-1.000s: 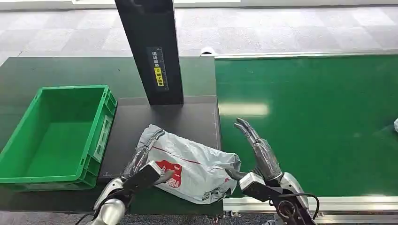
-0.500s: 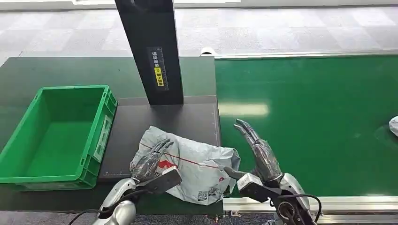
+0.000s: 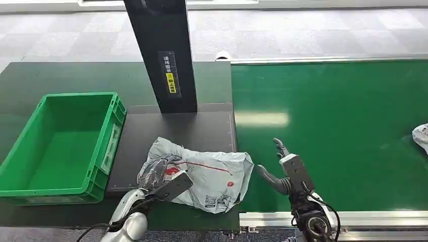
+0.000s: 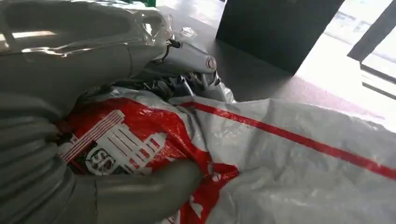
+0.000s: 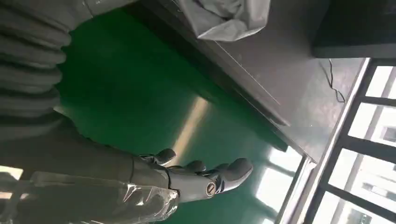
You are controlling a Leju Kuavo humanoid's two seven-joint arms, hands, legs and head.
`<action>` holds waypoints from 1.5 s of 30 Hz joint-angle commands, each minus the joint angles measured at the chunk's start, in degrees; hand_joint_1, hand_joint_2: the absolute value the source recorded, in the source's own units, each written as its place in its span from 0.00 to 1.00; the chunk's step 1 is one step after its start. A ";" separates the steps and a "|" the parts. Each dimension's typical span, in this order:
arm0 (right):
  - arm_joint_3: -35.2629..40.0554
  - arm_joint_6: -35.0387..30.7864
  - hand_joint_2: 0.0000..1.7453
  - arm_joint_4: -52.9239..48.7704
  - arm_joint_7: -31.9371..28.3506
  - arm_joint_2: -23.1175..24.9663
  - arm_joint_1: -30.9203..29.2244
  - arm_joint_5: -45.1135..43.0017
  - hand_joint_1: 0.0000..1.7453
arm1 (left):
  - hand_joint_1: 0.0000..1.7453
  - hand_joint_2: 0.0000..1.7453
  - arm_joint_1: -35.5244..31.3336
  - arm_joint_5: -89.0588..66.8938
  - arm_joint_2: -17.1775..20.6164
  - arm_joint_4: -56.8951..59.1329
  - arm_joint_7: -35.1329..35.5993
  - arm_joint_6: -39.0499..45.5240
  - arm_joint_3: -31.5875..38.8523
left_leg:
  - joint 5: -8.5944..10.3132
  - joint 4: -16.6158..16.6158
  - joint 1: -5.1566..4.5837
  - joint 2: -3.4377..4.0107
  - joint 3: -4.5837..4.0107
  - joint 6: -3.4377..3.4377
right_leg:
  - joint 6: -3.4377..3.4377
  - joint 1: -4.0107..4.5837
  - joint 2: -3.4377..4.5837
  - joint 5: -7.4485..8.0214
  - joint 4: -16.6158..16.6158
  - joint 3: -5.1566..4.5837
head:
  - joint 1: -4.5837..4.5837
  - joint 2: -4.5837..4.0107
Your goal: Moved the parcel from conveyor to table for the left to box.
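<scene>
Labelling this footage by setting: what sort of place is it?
Probably a parcel-sorting station: a green conveyor belt, a grey mailing bag on the dark table, and a green crate beside it.

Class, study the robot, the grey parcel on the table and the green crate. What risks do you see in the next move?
1. The left hand grips only crumpled film at one end of the parcel; the bag may slip or sag when lifted.
2. The parcel must clear the green crate wall and might catch on its rim.
3. Another parcel lies on the conveyor while the right hand hovers open, holding nothing.
</scene>
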 commanded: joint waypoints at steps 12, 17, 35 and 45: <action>2.62 -4.31 1.00 6.27 -7.40 -1.35 -3.38 1.46 0.00 | 1.00 1.00 2.20 22.09 -1.48 -0.01 -30.00 28.99 4.92 | -0.01 -0.03 -0.01 0.04 -0.10 0.04 | -0.05 0.01 0.02 0.01 -0.04 -0.12 | 0.00 0.00; 3.33 -4.44 1.00 7.67 -8.25 -1.42 -4.26 0.87 0.00 | 1.00 1.00 3.95 22.49 -2.48 -7.06 -32.83 33.40 6.62 | -0.03 0.04 0.02 0.10 -0.20 0.06 | -0.05 0.04 0.07 0.02 -0.02 -0.20 | 0.00 0.00; 4.95 -5.84 1.00 9.35 -9.30 -1.33 -4.12 0.38 0.00 | 1.00 0.00 5.28 6.46 -10.65 -28.48 -32.83 33.40 22.78 | -0.02 0.05 0.03 0.11 -0.24 0.05 | -0.05 0.05 0.08 0.02 0.00 -0.25 | 0.00 0.00; 3.90 -6.93 1.00 7.43 -9.03 -0.93 -1.21 1.42 0.00 | 1.00 0.00 -4.44 0.95 -10.80 -14.05 -31.62 33.40 42.24 | 0.07 -0.12 0.01 -0.03 -0.06 0.03 | -0.09 0.03 -0.06 0.04 -0.11 -0.08 | 0.02 0.00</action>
